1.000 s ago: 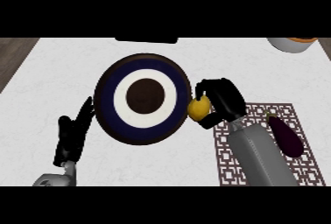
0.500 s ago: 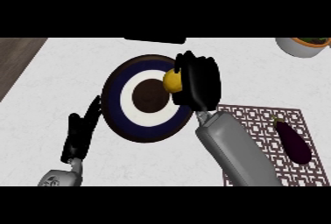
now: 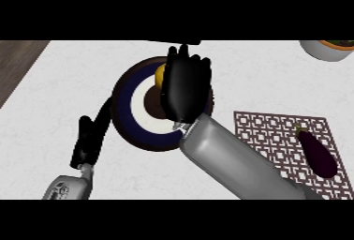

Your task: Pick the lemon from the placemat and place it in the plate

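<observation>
The yellow lemon point(image 3: 159, 75) shows only as a small patch over the upper part of the round plate point(image 3: 129, 127), which has a dark rim, a navy ring, a white ring and a brown centre. My right hand point(image 3: 184, 89) lies across the plate's right half with its fingers stretched straight toward the far edge; it hides most of the lemon, which peeks out at its left side. My left hand point(image 3: 90, 138) rests open just left of the plate, fingers up. The patterned placemat point(image 3: 276, 136) lies to the right of the plate.
A purple eggplant point(image 3: 317, 152) lies on the placemat's right part. A bowl point(image 3: 332, 47) stands at the far right corner. A dark object point(image 3: 173, 42) sits at the counter's far edge. The counter's left edge meets a dark wooden strip point(image 3: 17, 65).
My right hand has carried the lemon from the plate's right side to over its upper middle, and its fingers have straightened. The left hand has hardly moved.
</observation>
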`<state>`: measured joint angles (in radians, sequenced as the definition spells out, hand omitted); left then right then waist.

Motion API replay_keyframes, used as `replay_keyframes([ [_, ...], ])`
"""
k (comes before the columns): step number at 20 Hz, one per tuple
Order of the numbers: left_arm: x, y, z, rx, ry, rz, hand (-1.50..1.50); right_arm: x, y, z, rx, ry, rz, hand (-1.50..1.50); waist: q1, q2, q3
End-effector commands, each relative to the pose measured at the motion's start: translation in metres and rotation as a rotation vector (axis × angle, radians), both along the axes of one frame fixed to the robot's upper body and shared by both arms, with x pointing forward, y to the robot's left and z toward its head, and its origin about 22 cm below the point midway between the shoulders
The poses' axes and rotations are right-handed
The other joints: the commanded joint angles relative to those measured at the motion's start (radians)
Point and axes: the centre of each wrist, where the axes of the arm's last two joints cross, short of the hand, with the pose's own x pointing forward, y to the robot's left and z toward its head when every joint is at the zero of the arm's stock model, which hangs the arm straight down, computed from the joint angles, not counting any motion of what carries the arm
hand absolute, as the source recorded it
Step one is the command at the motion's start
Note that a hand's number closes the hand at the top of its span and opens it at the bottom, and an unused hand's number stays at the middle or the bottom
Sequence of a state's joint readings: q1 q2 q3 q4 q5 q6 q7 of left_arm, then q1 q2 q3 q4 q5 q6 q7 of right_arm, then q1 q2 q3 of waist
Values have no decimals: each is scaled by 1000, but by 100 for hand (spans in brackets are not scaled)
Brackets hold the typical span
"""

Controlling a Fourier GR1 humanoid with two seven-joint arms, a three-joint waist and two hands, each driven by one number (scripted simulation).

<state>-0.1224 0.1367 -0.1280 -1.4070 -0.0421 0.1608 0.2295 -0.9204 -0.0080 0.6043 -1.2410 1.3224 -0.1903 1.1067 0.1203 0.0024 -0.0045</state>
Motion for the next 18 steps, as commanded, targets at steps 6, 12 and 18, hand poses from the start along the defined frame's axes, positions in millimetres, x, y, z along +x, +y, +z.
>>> replay_keyframes([
  [6,5,2,6,-6,-8,14,0,15,25,6,62,72,-214,150,-13,9,2],
  [12,-4,17,6,-8,-3,53,0,20,12,-26,96,305,-205,150,-38,5,3],
  [18,1,11,4,17,-21,55,0,30,-5,-65,154,516,-206,150,-38,14,4],
])
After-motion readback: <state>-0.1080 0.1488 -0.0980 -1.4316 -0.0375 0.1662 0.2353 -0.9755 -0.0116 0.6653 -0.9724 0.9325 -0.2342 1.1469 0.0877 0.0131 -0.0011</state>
